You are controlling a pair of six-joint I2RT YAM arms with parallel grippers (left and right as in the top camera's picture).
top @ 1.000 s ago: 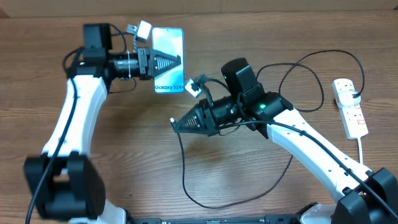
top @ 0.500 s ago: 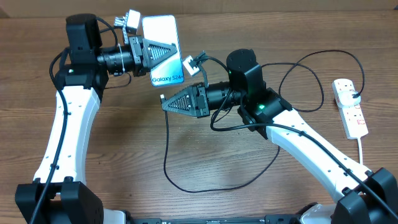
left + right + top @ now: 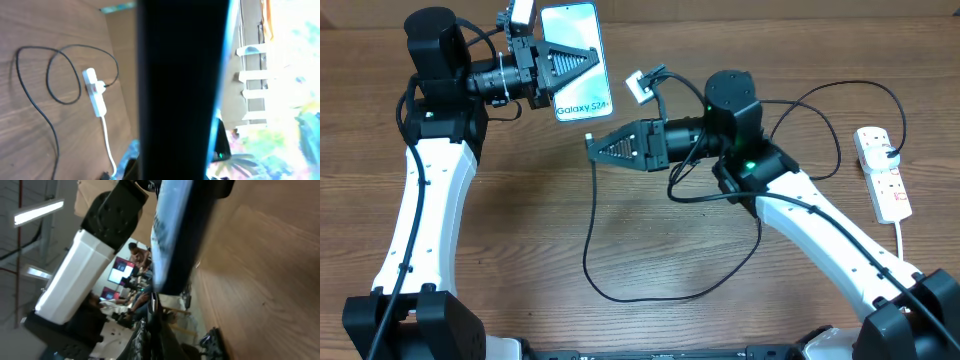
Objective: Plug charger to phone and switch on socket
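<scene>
My left gripper is shut on the phone and holds it in the air at the back left, tilted, its "Galaxy S24" end facing my right gripper. In the left wrist view the phone's dark edge fills the middle. My right gripper is shut on the charger's connector tip, just below the phone's lower end. In the right wrist view the tip sits close under the phone's edge; I cannot tell if they touch. The black cable loops down over the table. The socket lies at the far right.
The charger cable makes more loops between my right arm and the socket. The socket's white cord runs toward the front right edge. The left wrist view also shows the socket and cable loops on the wooden table.
My left gripper has lifted the phone up and to the back. My right gripper has moved up with the connector tip and now sits just under the phone's lower end.
</scene>
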